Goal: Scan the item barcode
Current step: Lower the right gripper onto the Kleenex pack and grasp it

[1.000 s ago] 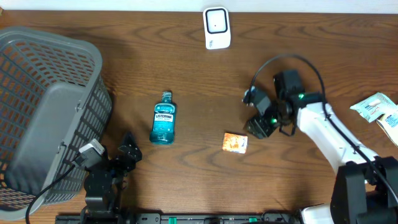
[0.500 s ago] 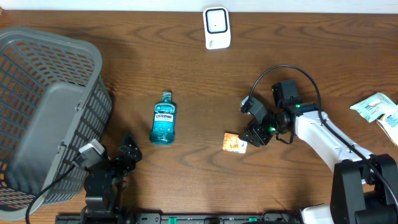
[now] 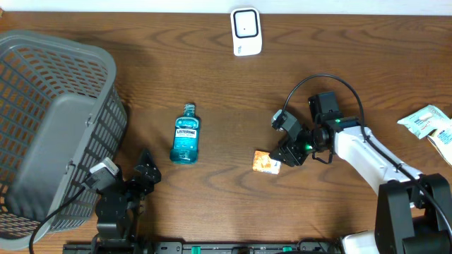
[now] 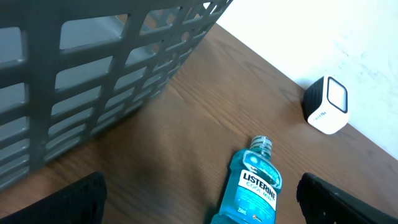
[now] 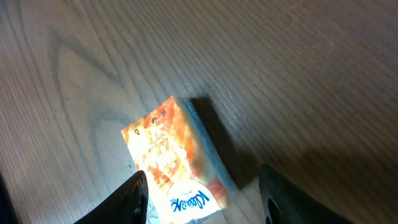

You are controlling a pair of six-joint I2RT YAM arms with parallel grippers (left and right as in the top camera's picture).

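Working end, right gripper (image 5: 203, 198): I read it as partly open. Its fingers (image 5: 135, 199) stand on either side of the near end of the tissue pack. A gap shows on one side, so I see no firm hold on anything.
Tissue pack (image 5: 177, 155): it is orange and lies flat on the table (image 3: 212, 92), slightly askew, with its printed face up. From overhead it sits right of centre, with the right gripper (image 3: 282, 156) at its right edge.
Right arm: it reaches in from the lower right corner, white-cased, with a black cable looping above the wrist.
Left gripper (image 4: 202, 196): it is wide open with nothing between the fingers. It is parked at the lower left beside the basket and points toward the bottle.
Mouthwash bottle (image 3: 186, 134): it is blue and lies on its side, cap toward the far edge. It is left of the pack and well apart from it.
Scanner (image 3: 246, 32): it is a small white unit at the far edge of the table, well apart from the pack.
Basket (image 3: 49, 127): it is grey and slatted, and fills the left side.
Packets (image 3: 427, 121): they are pale wrappers at the right edge, partly out of frame.
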